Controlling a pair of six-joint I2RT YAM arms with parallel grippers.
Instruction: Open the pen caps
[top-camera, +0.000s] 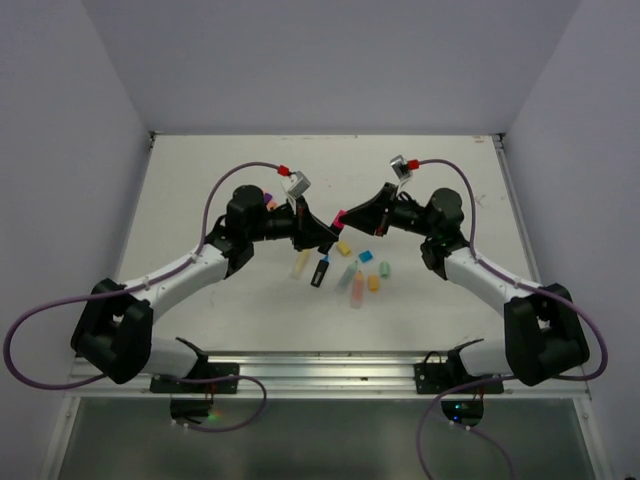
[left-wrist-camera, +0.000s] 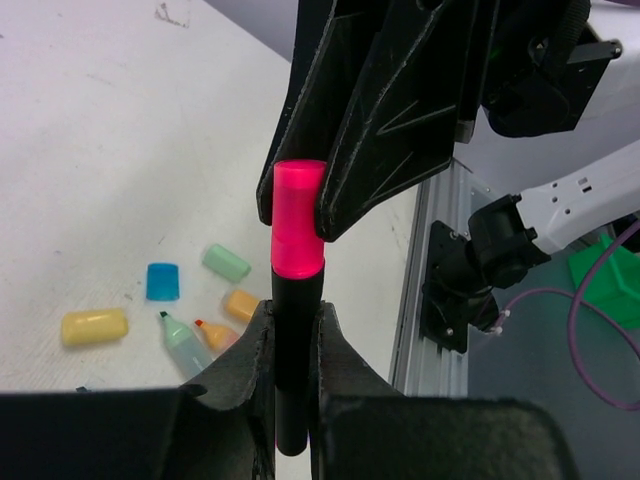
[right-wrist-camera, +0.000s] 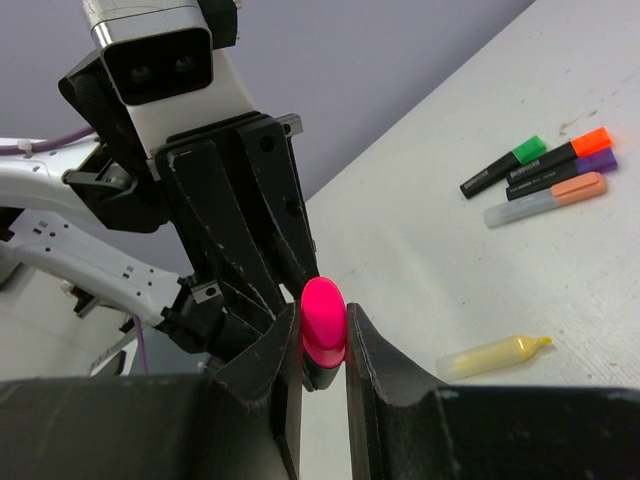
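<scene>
A black-bodied pen (left-wrist-camera: 291, 350) with a pink cap (left-wrist-camera: 298, 222) is held in the air between both arms. My left gripper (left-wrist-camera: 293, 315) is shut on the black body. My right gripper (right-wrist-camera: 324, 335) is shut on the pink cap (right-wrist-camera: 324, 318), which still sits on the pen. In the top view the two grippers meet above the table's middle, left (top-camera: 325, 240) and right (top-camera: 347, 219), with the pink cap (top-camera: 338, 216) between them. Loose caps lie on the table: yellow (left-wrist-camera: 94, 326), blue (left-wrist-camera: 162, 281), mint (left-wrist-camera: 226, 263) and orange (left-wrist-camera: 243, 303).
Uncapped mint (left-wrist-camera: 183, 342) and peach (left-wrist-camera: 218, 335) pens lie by the loose caps, and a yellow one (right-wrist-camera: 495, 356) and a black blue-tipped one (top-camera: 320, 272) nearby. Capped green (right-wrist-camera: 503, 166), orange (right-wrist-camera: 560, 155), purple (right-wrist-camera: 565, 172) and peach (right-wrist-camera: 545, 200) pens lie together farther off.
</scene>
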